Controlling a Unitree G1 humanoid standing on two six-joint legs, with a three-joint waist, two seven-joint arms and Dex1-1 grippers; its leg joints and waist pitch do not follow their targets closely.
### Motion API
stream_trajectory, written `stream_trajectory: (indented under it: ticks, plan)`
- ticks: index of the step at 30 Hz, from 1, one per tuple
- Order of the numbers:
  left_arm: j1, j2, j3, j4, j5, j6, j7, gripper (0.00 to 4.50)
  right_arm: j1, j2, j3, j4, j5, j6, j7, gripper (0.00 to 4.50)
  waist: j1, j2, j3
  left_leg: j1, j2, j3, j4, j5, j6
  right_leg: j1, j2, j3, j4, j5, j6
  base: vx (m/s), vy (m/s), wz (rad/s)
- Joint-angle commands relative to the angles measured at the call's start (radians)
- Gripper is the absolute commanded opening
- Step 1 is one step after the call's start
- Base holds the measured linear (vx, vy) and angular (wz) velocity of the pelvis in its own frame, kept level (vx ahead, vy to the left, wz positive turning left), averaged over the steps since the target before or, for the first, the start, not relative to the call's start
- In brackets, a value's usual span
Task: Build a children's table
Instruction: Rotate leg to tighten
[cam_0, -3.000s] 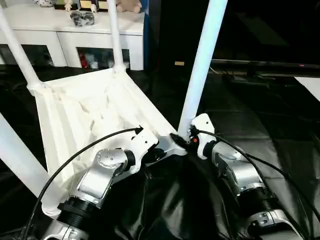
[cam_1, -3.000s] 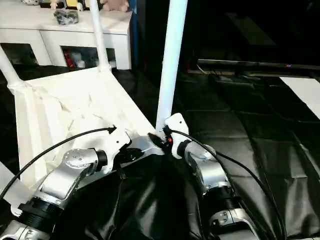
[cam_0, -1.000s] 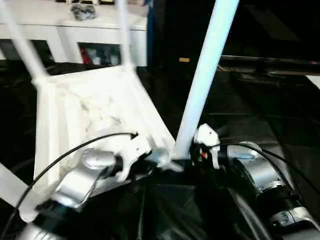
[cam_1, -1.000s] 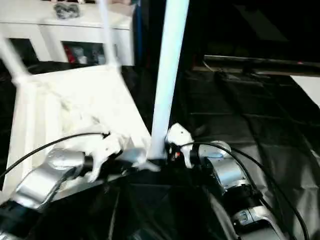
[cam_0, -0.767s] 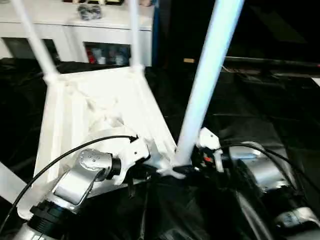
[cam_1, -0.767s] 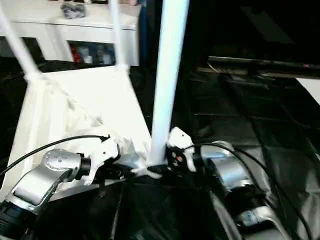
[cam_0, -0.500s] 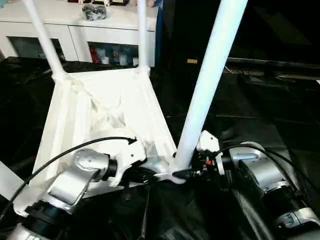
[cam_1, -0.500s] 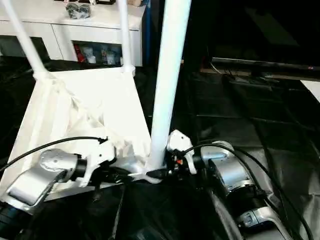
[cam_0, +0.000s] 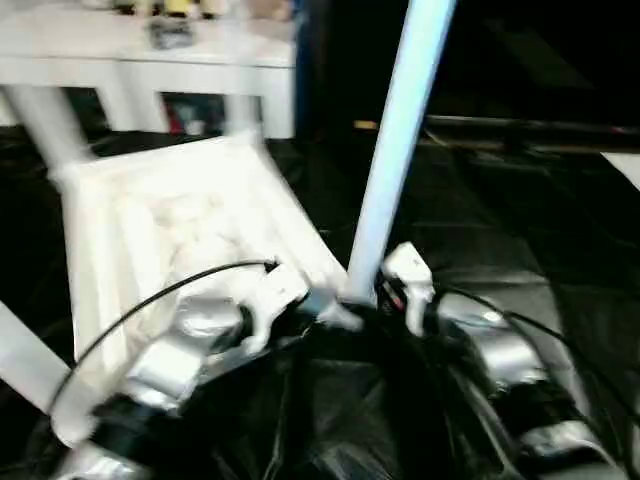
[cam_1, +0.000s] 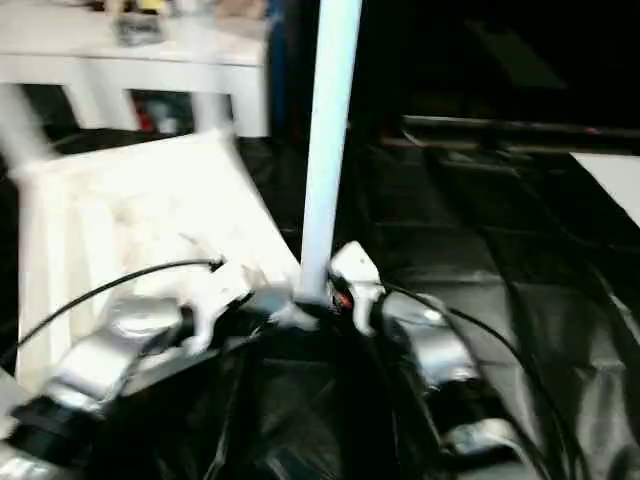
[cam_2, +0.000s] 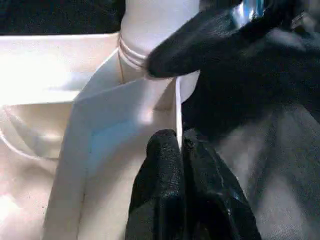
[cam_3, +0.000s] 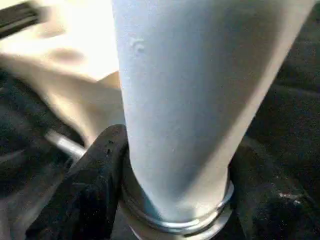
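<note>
Upturned white children's table top (cam_0: 150, 230), ribbed underside showing, lying on a big black-covered table (cam_0: 560, 250). Long tapered legs standing up from its corner sockets; nearest leg (cam_0: 395, 140) rising from the corner socket (cam_2: 150, 30) closest to the robot.

Left gripper (cam_2: 180, 165), at that near corner, pinched shut on the thin rim of the top just beside the socket, one black fingertip (cam_2: 162, 150) on either side of the wall. Right gripper (cam_3: 170, 175), on the other side of the same corner, clamped around the base of the nearest leg where its ribbed collar meets the socket, one black finger (cam_3: 95, 170) pressed to each side of the tube.

Behind the top, farther from the robot, a white glass-door cabinet (cam_0: 190, 75) with small objects on it.

Probable risks from here, as judgement only:
- Leg not fully seated in the socket; working loose or tipping if released too early.
- Twisting or pushing off-axis; jamming the collar crooked, or levering the corner upward against the left grip.
- Thin rim slipping out of the left pinch; whole top sliding on the slick black cover and losing alignment.
- Long leg acting as a lever; small wrist motion swinging its far end widely, possibly toward the other legs.
</note>
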Motion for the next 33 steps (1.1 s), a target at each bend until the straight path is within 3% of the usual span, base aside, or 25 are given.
stream_trajectory:
  ticks: [1,2,4,5,8,13,16,19,21,23,27,33]
  plan:
    - [-0.031,-0.084,-0.036,0.002,-0.015,0.000,0.048,0.00,-0.001,0.092,0.068,0.017,-0.048,0.020,-0.095,2.65,0.004,-0.001,-0.044,0.000,0.022,-0.015,-0.070,-0.314,-0.002,0.030,-0.071,0.045,-0.104,-0.537,-0.090,0.000,0.000,0.00]
    - [-0.033,-0.095,-0.042,0.007,-0.011,0.000,0.054,0.00,-0.001,0.108,0.079,0.013,-0.060,0.017,-0.109,2.65,0.002,-0.002,-0.046,-0.004,0.023,-0.016,-0.072,-0.305,-0.001,0.034,-0.072,0.045,-0.102,-0.526,-0.089,0.000,0.000,0.00]
    - [-0.039,-0.112,-0.049,0.018,-0.006,-0.003,0.063,0.00,0.008,0.122,0.112,-0.008,-0.072,-0.002,-0.072,2.65,0.002,0.001,-0.047,0.001,0.023,-0.015,-0.071,-0.316,0.006,0.029,-0.070,0.047,-0.102,-0.511,-0.092,0.000,0.000,0.00]
    - [-0.040,-0.114,-0.051,0.021,-0.005,-0.005,0.062,0.00,0.013,0.119,0.125,-0.018,-0.076,-0.022,-0.046,3.21,0.004,0.001,-0.047,0.000,0.024,-0.014,-0.071,-0.318,0.011,0.030,-0.070,0.048,-0.101,-0.498,-0.095,0.000,0.000,0.00]
    - [-0.046,-0.105,-0.048,0.027,-0.007,-0.019,0.049,0.00,0.007,0.107,0.077,-0.036,0.003,0.020,0.025,3.41,0.004,0.002,-0.046,-0.001,0.025,-0.012,-0.072,-0.319,0.021,0.029,-0.069,0.049,-0.099,-0.476,-0.105,0.000,0.000,0.00]
    - [-0.035,-0.066,-0.048,0.011,-0.019,-0.057,-0.009,0.00,0.005,0.031,0.078,-0.059,0.013,0.010,0.104,3.84,0.011,0.004,-0.049,0.000,0.028,-0.011,-0.072,-0.311,0.028,0.031,-0.069,0.052,-0.096,-0.440,-0.117,0.000,0.000,0.00]
    - [-0.011,-0.021,-0.051,-0.020,-0.043,-0.106,-0.103,0.00,0.013,-0.050,0.081,-0.083,0.012,-0.022,0.206,3.84,0.018,0.002,-0.054,-0.005,0.028,-0.007,-0.068,-0.259,0.043,0.037,-0.068,0.054,-0.084,-0.339,-0.145,0.000,0.000,0.00]
    - [0.019,0.035,-0.058,-0.056,-0.076,-0.125,-0.204,0.00,0.025,-0.133,0.085,-0.121,0.063,-0.016,0.383,3.84,0.029,0.002,-0.057,-0.004,0.029,-0.003,-0.063,-0.224,0.067,0.040,-0.067,0.055,-0.074,-0.271,-0.178,0.000,0.000,0.00]
    - [0.029,0.061,-0.062,-0.060,-0.081,-0.140,-0.246,0.00,0.029,-0.169,0.096,-0.137,0.075,-0.006,0.453,3.84,0.041,0.003,-0.054,0.002,0.033,0.001,-0.064,-0.212,0.072,0.032,-0.064,0.057,-0.074,-0.249,-0.190,0.000,0.000,0.00]
    - [0.032,0.071,-0.062,-0.062,-0.084,-0.144,-0.262,0.00,0.031,-0.181,0.100,-0.139,0.076,-0.008,0.474,3.84,0.041,0.003,-0.054,-0.003,0.034,-0.001,-0.066,-0.212,0.068,0.037,-0.065,0.056,-0.070,-0.254,-0.193,0.000,0.000,0.00]
    - [0.038,0.100,-0.058,-0.064,-0.100,-0.161,-0.308,0.00,0.038,-0.213,0.117,-0.157,0.091,0.006,0.556,3.69,0.041,0.000,-0.051,0.000,0.033,-0.001,-0.067,-0.248,0.054,0.035,-0.067,0.057,-0.077,-0.322,-0.177,0.000,0.000,0.00]
    - [0.041,0.145,-0.041,-0.072,-0.138,-0.166,-0.392,0.00,0.037,-0.245,0.143,-0.180,0.107,0.028,0.644,3.13,0.047,0.000,-0.051,-0.002,0.035,-0.001,-0.068,-0.236,0.052,0.035,-0.068,0.057,-0.076,-0.336,-0.170,0.000,0.000,0.00]
